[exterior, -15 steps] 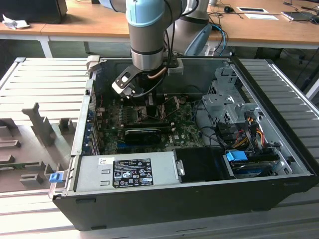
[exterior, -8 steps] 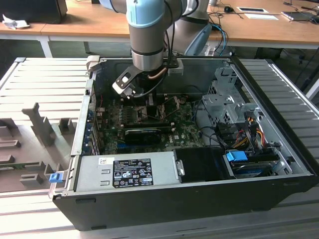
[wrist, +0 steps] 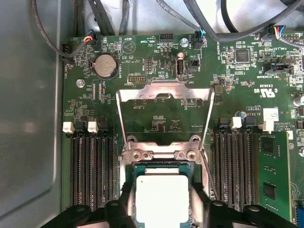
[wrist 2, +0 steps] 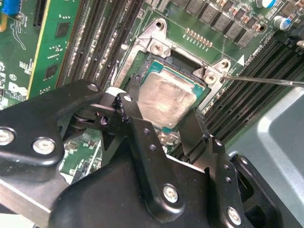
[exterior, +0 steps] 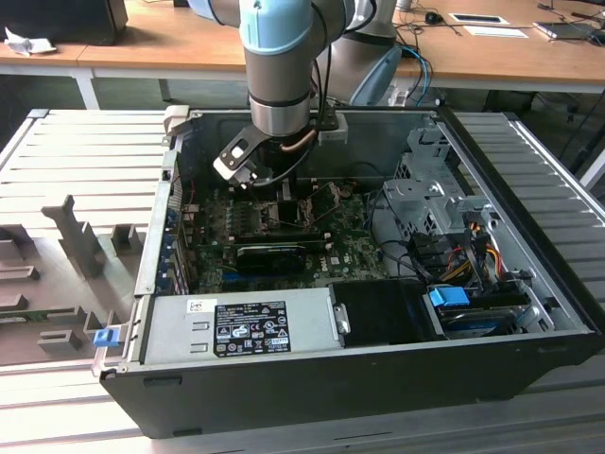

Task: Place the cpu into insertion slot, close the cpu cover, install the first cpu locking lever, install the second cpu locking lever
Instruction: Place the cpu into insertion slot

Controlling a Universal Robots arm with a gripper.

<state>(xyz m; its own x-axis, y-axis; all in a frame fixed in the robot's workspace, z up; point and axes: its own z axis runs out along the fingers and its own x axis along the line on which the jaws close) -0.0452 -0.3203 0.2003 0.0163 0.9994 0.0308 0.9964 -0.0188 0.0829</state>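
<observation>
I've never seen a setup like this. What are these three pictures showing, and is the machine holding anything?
A robot arm reaches into an open computer case lying on its side. The exterior view comes from a camera off the arm; both wrist views come from cameras riding on the arm, behind its black tool. Below lies the green circuit board with the insertion slot. The cpu, a square chip with a grey top, sits in that slot, right at the tool. Whether the tool grips it, I cannot tell. The cpu cover is swung open.
</observation>
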